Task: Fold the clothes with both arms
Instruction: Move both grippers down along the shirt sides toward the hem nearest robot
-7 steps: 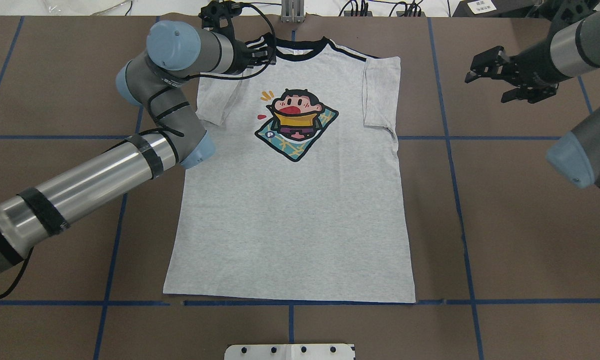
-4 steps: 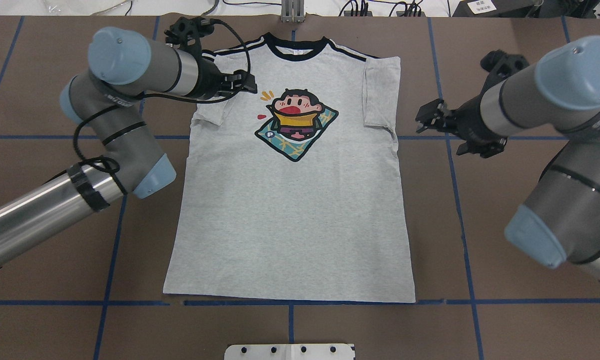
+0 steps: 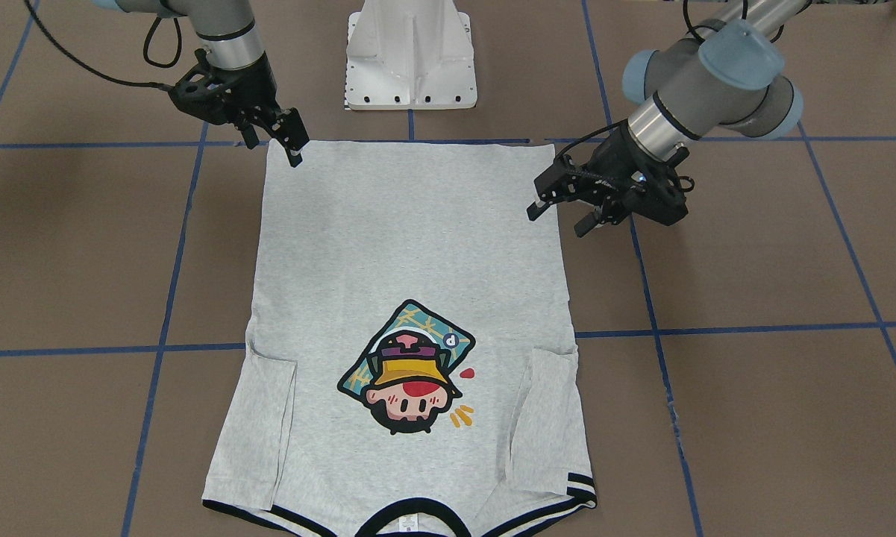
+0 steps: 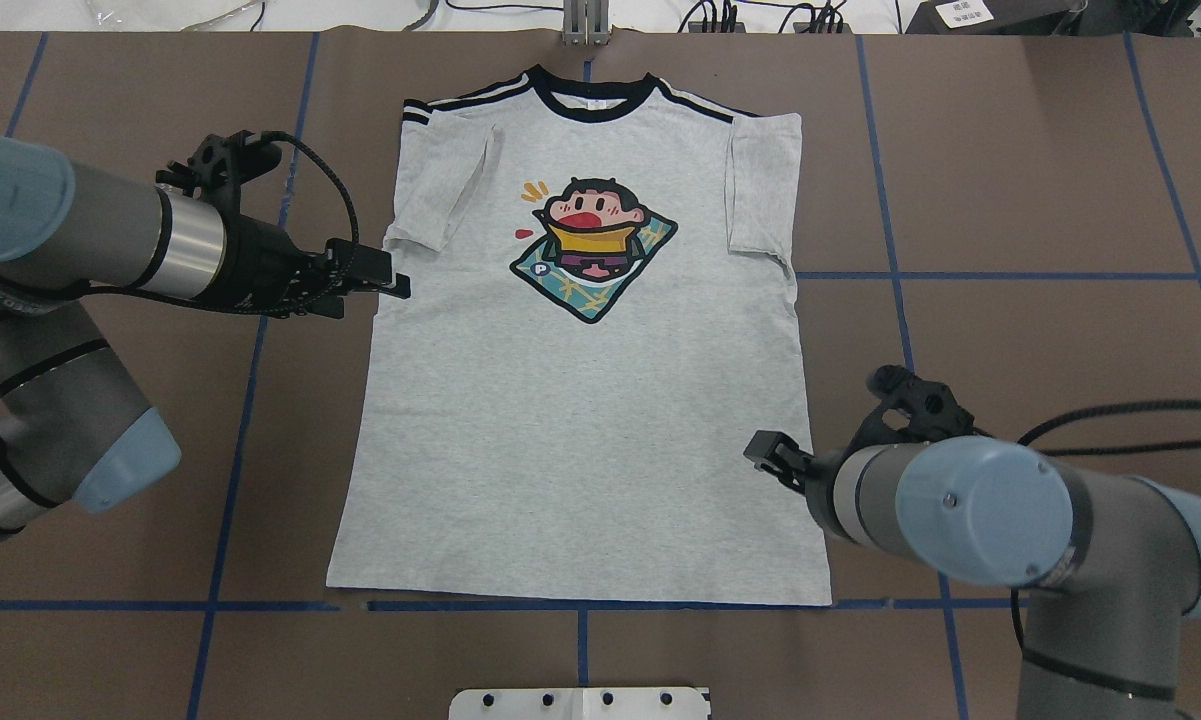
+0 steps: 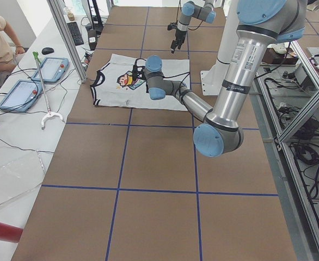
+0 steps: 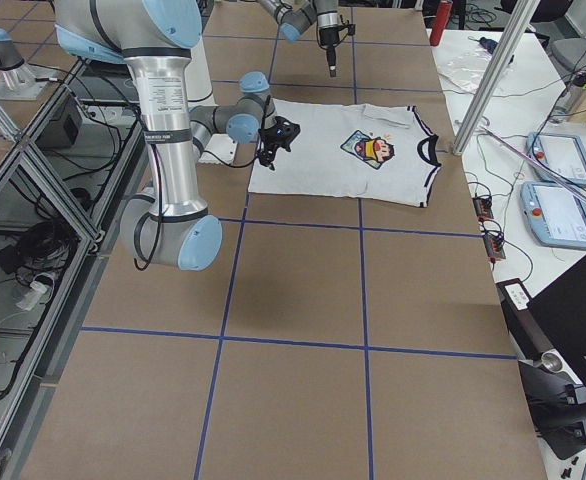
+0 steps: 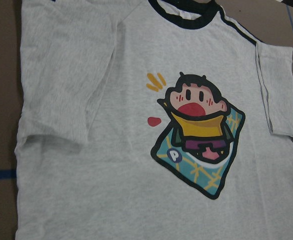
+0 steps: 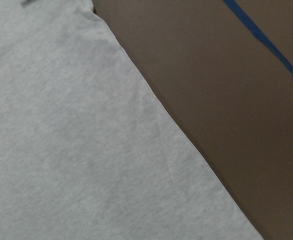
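While the T-shirt [image 4: 580, 430] is lying flat and print-up on the table [image 4: 1010, 200] with its sleeves tucked inward, we are judging it light, limp and easily creased, best pinched at hem corners and shoulders. The left gripper [image 3: 557, 220] and right gripper [image 3: 274, 147] are hovering at its side edges, both spread apart and empty.

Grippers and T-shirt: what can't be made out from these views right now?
The right gripper: in the overhead view its own wrist hides all but one tip.
The left gripper and the right one: fingers out of frame in both wrist views, too small in the side views.
The T-shirt: the front-facing view's bottom edge cuts off part of the collar.
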`<state>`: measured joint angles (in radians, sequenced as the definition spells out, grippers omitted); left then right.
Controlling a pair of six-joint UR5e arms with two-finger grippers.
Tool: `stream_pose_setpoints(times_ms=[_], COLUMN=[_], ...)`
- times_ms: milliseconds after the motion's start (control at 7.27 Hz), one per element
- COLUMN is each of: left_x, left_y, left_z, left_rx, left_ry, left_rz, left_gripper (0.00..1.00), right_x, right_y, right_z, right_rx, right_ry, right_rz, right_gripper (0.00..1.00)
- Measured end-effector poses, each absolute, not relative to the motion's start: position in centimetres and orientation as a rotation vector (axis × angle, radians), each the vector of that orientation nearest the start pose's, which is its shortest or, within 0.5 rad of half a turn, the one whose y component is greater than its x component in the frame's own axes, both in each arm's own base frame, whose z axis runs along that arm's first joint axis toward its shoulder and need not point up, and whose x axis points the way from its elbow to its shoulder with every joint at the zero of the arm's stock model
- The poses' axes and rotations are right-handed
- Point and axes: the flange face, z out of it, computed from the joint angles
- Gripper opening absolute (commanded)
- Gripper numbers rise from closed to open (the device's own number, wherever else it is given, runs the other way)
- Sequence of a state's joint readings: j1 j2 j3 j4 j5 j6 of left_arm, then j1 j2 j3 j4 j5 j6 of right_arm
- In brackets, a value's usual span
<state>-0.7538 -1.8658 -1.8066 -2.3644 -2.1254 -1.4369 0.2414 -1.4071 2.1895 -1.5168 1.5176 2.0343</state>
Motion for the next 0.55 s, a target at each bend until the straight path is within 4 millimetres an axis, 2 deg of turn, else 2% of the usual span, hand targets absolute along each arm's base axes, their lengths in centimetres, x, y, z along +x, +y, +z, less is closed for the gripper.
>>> stream_pose_setpoints(times_ms=[138, 275, 412, 550], left_x=[36.3, 37.4, 38.1, 38.2], left_y=[-42.7, -41.2, -40.1, -39.4], left_z=[29.5, 29.9, 30.5, 30.5], left_rx=[0.085, 0.079, 0.070, 0.048], left_ry=[1.366, 1.359, 1.354, 1.359], left_rz=[-0.202, -0.250, -0.279, -0.276], left_gripper=[0.99, 0.99, 0.99, 0.99], right_x=[-45.4, -46.3, -47.0, -47.7], right_y=[-21.7, -19.1, -17.4, -16.5], right_z=[30.9, 32.0, 33.0, 34.3], right_rx=[-0.047, -0.043, -0.037, -0.033], right_ry=[-0.840, -0.828, -0.816, -0.796], right_rz=[0.731, 0.772, 0.798, 0.814], right_gripper=[0.91, 0.89, 0.85, 0.82])
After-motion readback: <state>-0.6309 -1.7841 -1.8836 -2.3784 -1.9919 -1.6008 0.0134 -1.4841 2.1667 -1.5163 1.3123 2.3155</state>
